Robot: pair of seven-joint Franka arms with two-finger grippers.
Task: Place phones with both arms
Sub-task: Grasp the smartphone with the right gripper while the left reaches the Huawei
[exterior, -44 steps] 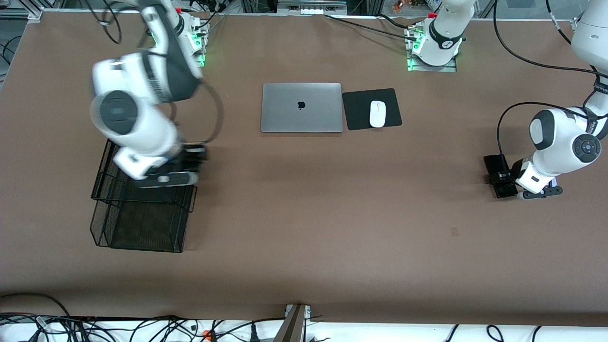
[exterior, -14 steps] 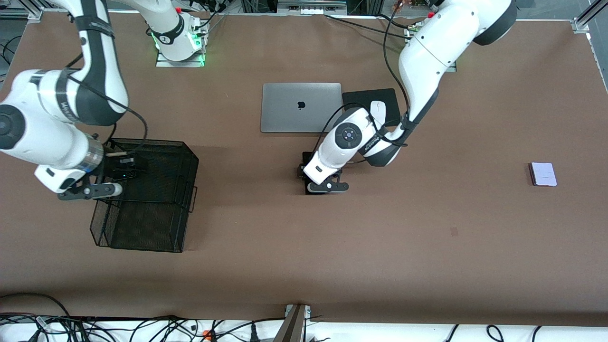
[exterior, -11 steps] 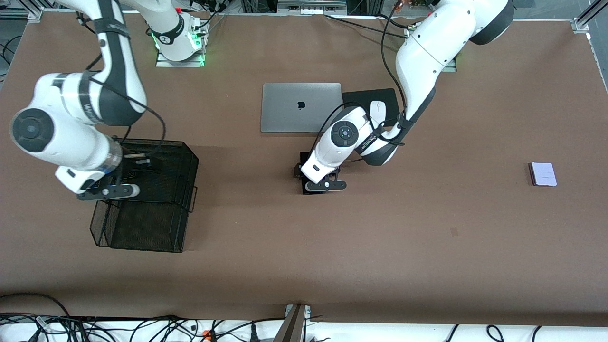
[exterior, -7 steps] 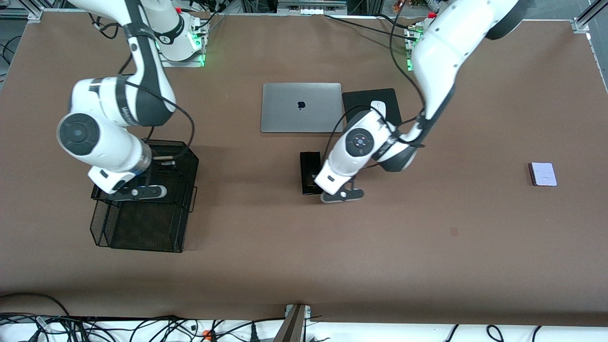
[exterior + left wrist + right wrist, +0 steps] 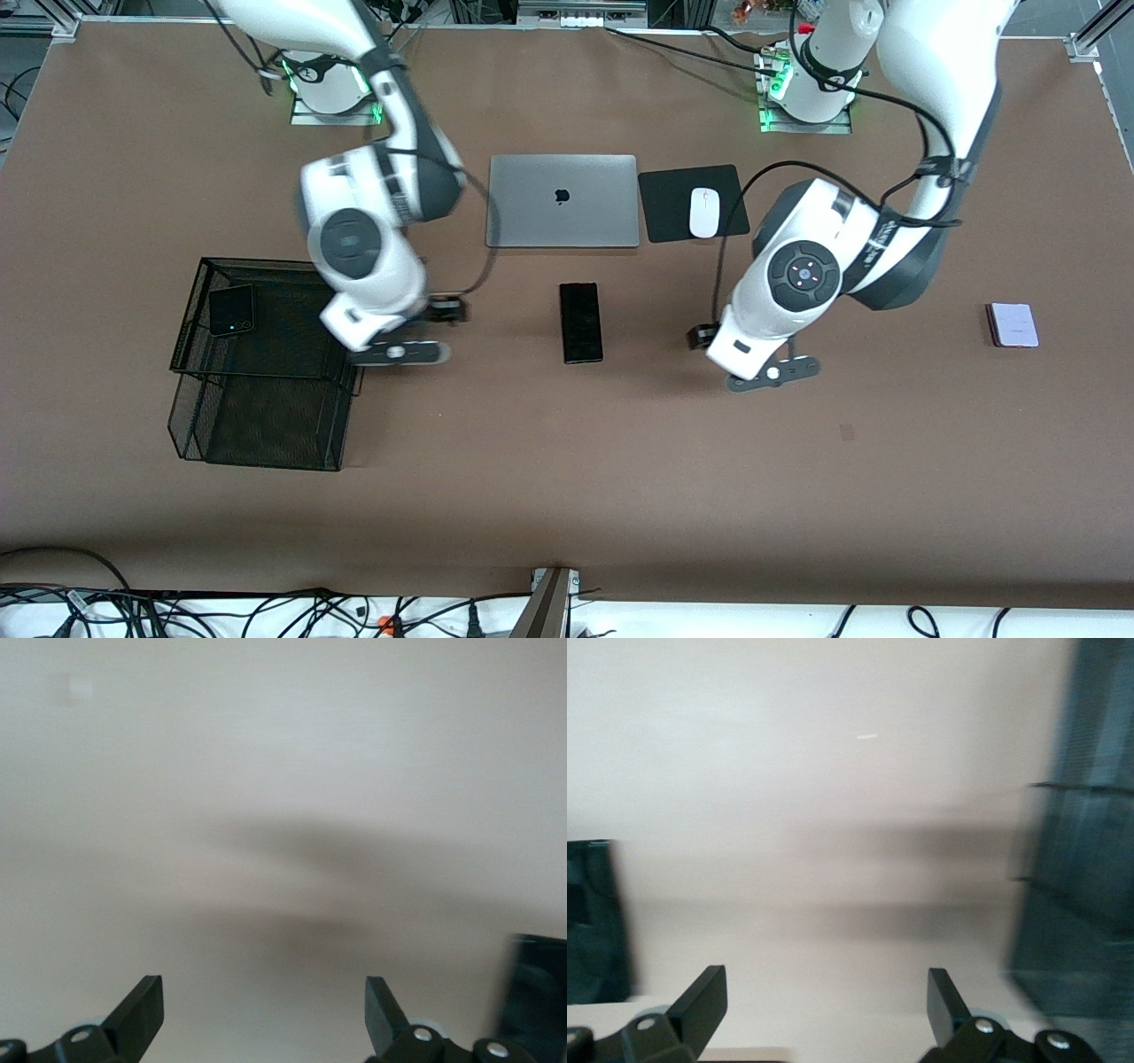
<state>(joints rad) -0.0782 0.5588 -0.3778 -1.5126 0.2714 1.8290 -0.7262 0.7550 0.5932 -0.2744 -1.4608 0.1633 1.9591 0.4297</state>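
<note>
A long black slab phone (image 5: pixel 581 322) lies flat at the middle of the table. My left gripper (image 5: pixel 700 337) hangs open and empty beside it, toward the left arm's end. In the left wrist view the left gripper (image 5: pixel 264 1019) is over bare table, and the slab phone (image 5: pixel 536 1001) shows at the edge. My right gripper (image 5: pixel 447 308) is open and empty between the slab and the black wire basket (image 5: pixel 266 263). A black flip phone (image 5: pixel 232 310) lies in the basket's upper tray. A pale lavender phone (image 5: pixel 1013 324) rests near the left arm's end.
A shut silver laptop (image 5: pixel 562 200) and a white mouse (image 5: pixel 703 213) on a black pad (image 5: pixel 664 217) sit farther from the front camera than the slab. In the right wrist view the basket (image 5: pixel 1081 859) and the slab phone (image 5: pixel 594 921) flank the right gripper (image 5: pixel 824 1005).
My left gripper opened, let go of the slab phone on the table and moved off toward the left arm's end. My right arm swung from over the basket toward the slab.
</note>
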